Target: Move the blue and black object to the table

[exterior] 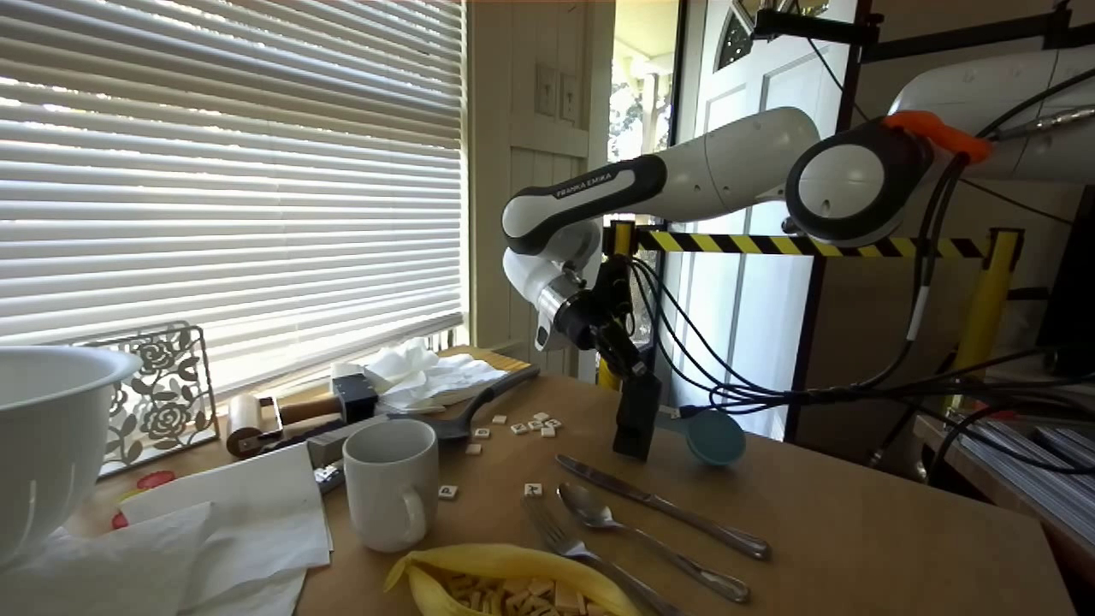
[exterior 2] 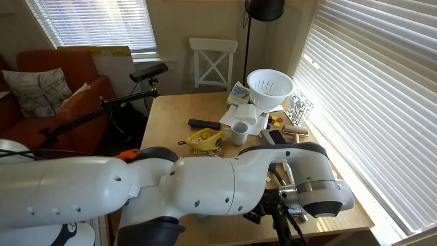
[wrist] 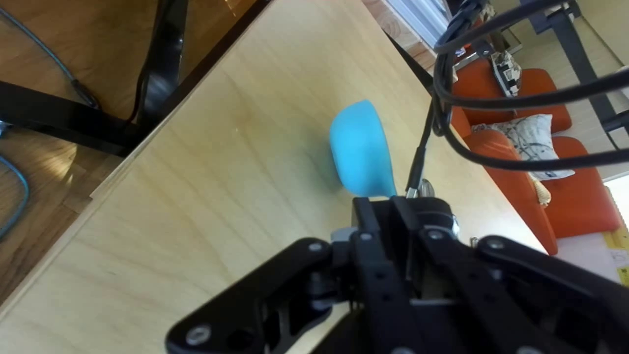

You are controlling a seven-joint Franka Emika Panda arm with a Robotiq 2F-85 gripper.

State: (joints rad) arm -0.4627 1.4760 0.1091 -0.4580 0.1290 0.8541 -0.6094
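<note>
The blue and black object shows as a light-blue round cup in an exterior view (exterior: 717,438) and in the wrist view (wrist: 362,150). Its narrow end runs to my fingertips. My gripper (exterior: 634,441) points slantwise, more sideways than down, over the table (exterior: 873,522). In the wrist view the fingers (wrist: 381,202) are nearly together with the object's narrow end at their tips. The dark part cannot be told from the black fingers. The cup is tilted, its opening sideways; a soft shadow lies beside it on the table. I cannot tell whether it touches the wood.
A knife (exterior: 663,506), a spoon (exterior: 650,543) and a fork (exterior: 590,556) lie near the gripper. The white mug (exterior: 389,488), yellow banana pouch (exterior: 522,560), letter tiles and a dark spatula (exterior: 479,411) stand or lie further off. Cables (wrist: 444,98) hang by the wrist.
</note>
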